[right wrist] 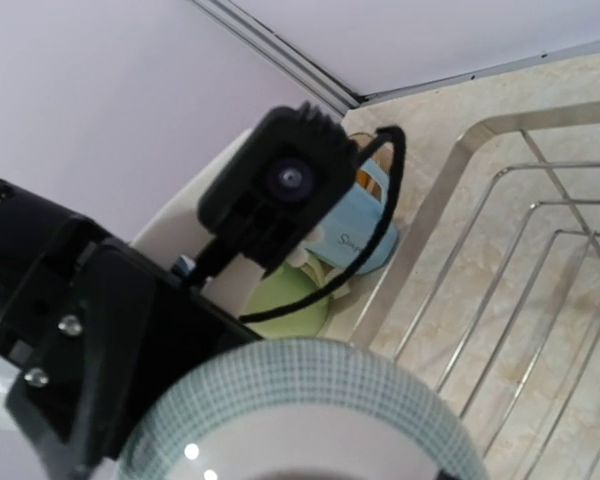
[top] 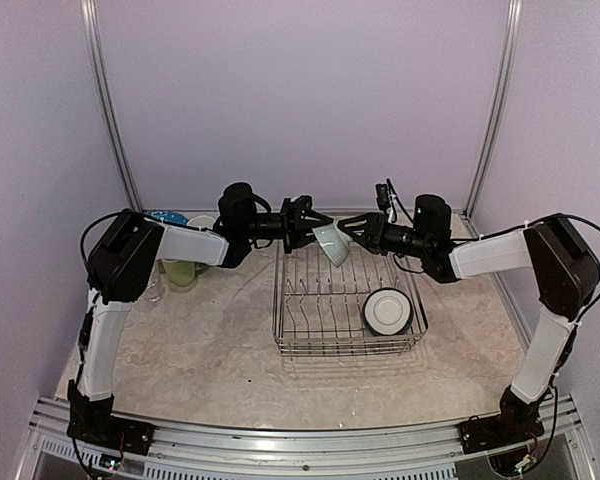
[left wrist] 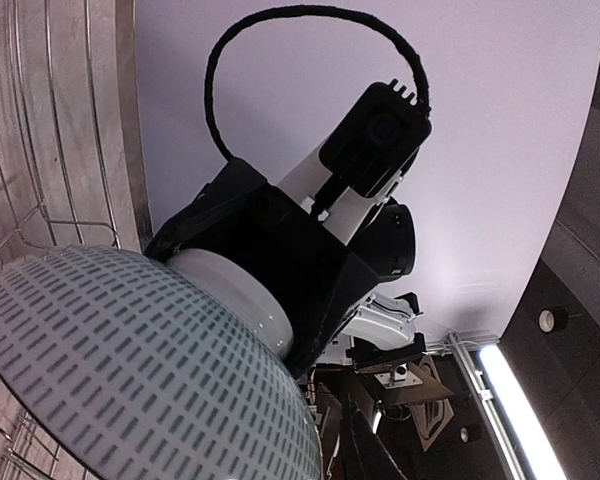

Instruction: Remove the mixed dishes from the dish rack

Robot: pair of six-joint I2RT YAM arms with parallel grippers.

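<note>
A white bowl (top: 332, 245) with a grey-green dash pattern hangs tilted over the far edge of the dish rack (top: 300, 346), between my two grippers. My right gripper (top: 348, 230) is shut on it at the foot side. The right wrist view shows the bowl's underside (right wrist: 310, 400). My left gripper (top: 318, 228) is closing at the bowl's rim from the left. The left wrist view shows the bowl's outer wall (left wrist: 110, 370). A white plate (top: 388, 311) stands on edge in the rack's right end.
On the table left of the rack stand a pale green mug (top: 183, 272), a light blue mug (top: 165, 217), a cream plate (top: 202, 222) and a clear glass (top: 152, 290). The two mugs also show in the right wrist view, light blue (right wrist: 355, 225) and green (right wrist: 285, 305).
</note>
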